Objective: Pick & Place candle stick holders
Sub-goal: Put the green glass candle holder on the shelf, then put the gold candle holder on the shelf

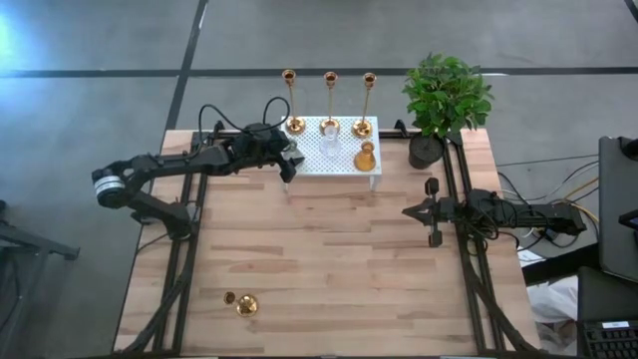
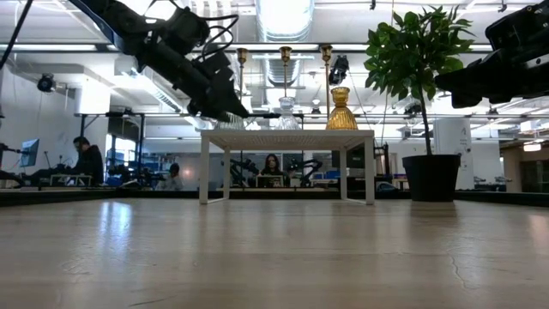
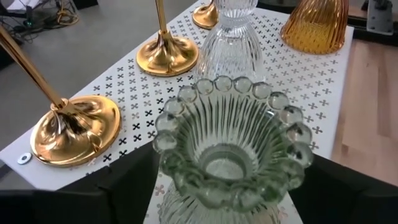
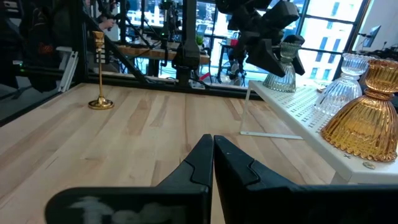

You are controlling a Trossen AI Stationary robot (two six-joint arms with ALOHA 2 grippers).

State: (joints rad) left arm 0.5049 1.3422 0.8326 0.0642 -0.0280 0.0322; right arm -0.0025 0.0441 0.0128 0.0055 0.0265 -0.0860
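Wooden bench (image 1: 329, 259), light planks, black frame rails down both sides. Small white perforated stand (image 1: 344, 160) at the far edge, on four legs. On the stand: green ribbed glass holder with beaded rim (image 3: 233, 149) at the left front corner, clear ribbed glass holder (image 3: 231, 46) in the middle, amber ribbed glass holder (image 2: 341, 110) on the right side. Potted plant (image 1: 444, 100) in a black pot at the far right corner, just beside the stand. People seated at desks in the room beyond (image 2: 86, 163).
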